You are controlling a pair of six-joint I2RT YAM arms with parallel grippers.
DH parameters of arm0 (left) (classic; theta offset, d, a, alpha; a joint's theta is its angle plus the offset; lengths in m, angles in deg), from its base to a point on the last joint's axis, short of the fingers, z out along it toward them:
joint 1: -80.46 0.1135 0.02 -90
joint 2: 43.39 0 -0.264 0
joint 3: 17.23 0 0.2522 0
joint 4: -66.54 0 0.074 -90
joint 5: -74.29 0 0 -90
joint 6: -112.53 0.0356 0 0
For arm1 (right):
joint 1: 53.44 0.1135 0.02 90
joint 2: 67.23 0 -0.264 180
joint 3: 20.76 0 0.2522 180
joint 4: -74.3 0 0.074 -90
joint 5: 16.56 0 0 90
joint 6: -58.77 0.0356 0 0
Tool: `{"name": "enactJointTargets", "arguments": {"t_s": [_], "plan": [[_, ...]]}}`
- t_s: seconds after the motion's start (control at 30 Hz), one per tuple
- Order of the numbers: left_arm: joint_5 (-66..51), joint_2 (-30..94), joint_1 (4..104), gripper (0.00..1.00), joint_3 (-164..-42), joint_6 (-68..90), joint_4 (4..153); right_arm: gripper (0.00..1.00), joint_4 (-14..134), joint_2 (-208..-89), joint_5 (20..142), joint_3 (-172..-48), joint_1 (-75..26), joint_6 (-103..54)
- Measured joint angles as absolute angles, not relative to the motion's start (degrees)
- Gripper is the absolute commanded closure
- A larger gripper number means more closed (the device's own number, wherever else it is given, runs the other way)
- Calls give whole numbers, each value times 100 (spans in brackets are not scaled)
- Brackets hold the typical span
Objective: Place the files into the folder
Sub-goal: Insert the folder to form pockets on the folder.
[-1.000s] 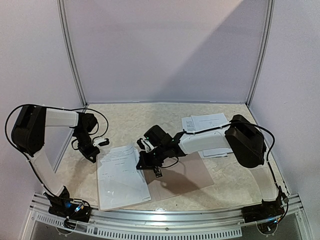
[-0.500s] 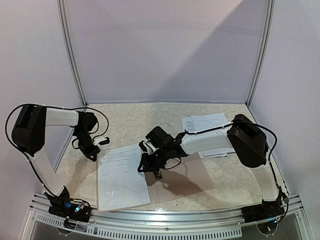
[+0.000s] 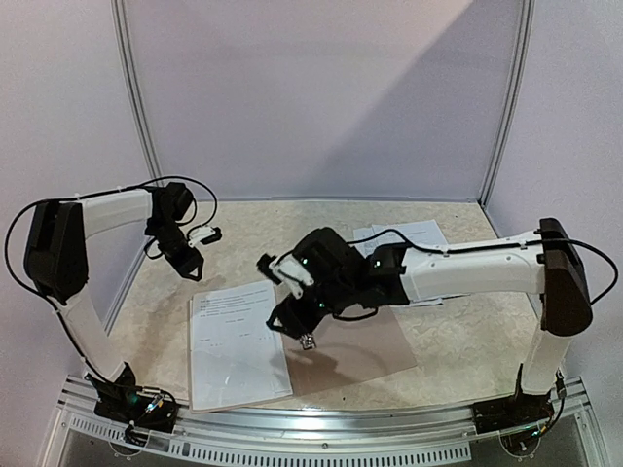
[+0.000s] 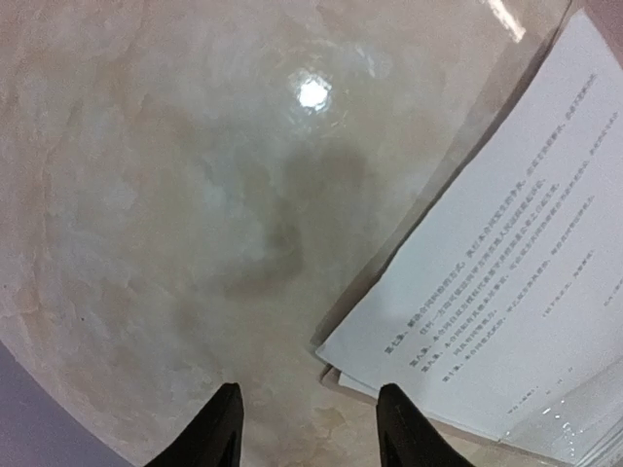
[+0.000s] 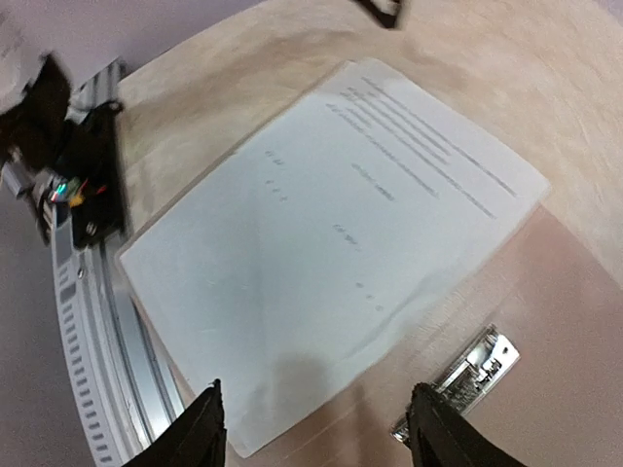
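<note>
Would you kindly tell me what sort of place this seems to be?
Probably a robot test booth, not an office: plain wall panels between aluminium posts enclose a marble-patterned table, and the left arm and right arm are bolted to an aluminium rail.

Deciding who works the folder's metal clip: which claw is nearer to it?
Right. The right claw hangs close over the metal clip, beside the sheet. The left claw is far off, above bare table beyond that sheet's far-left corner.
</note>
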State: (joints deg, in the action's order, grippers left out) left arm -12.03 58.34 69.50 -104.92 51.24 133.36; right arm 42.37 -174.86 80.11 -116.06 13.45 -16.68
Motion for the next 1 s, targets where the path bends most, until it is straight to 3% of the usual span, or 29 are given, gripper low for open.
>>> {"name": "enactJointTargets", "arguments": {"t_s": [0.13,0.27,0.37,0.5,0.77,1.0], "plan": [[-1146,6230,6673,64,-10737,5037,13266,32,4556,-17467,7594,-11361,2348,-3255],[-1094,6776,6511,67,-10888,4945,13216,35,4521,-18013,7480,-11617,3067,-4416],[-1074,6938,6472,66,-10884,4904,13218,38,4392,-18568,7461,-12080,3148,-4859],[-1070,6977,6465,65,-10884,4877,13196,50,4361,-19043,7454,-12391,3122,-5255],[-976,7084,6382,66,-10823,4858,13161,50,4331,-19477,7255,-12598,3124,-5574],[-952,7074,6257,71,-10729,4897,13137,65,4283,-19604,7150,-12688,3142,-5583]]}}
